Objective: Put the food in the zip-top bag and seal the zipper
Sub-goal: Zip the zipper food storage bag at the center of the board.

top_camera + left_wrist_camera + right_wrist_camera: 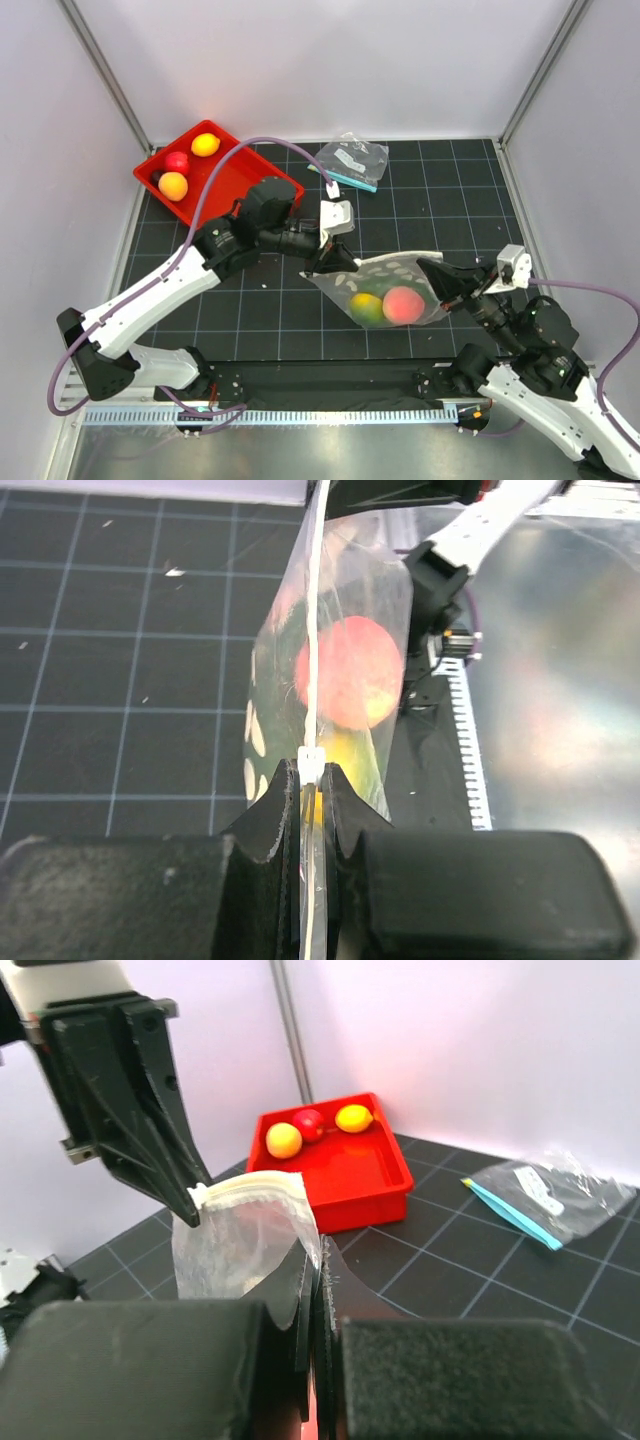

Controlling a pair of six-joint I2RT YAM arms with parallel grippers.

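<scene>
Left gripper [312, 798]: fingers pressed together, pinching the zipper [316, 630] at one end of the bag [395, 270]. A small white clip [311, 763] sits on the strip just above the fingertips.

Right gripper [318, 1285]: fingers pressed together on the bag's plastic at the opposite end. In the top view it stands at the bag's right corner, the left gripper at its left corner.

Bag: clear, crinkly, white dots, stretched between the two grippers over the black grid mat [440, 190]. The zipper is a thin pale strip along the upper edge. Cannot tell whether the bottom touches the mat.

Inside, low in the bag: peach [403, 305], pink-red and glossy, touching a green fruit [366, 307] on its left.

Far left: red tray [225, 185] with a yellow fruit [205, 144], red fruit [177, 162] and orange fruit [173, 186]. A small pouch [352, 160] with a teal strip lies beside it, well apart from the bag.
</scene>
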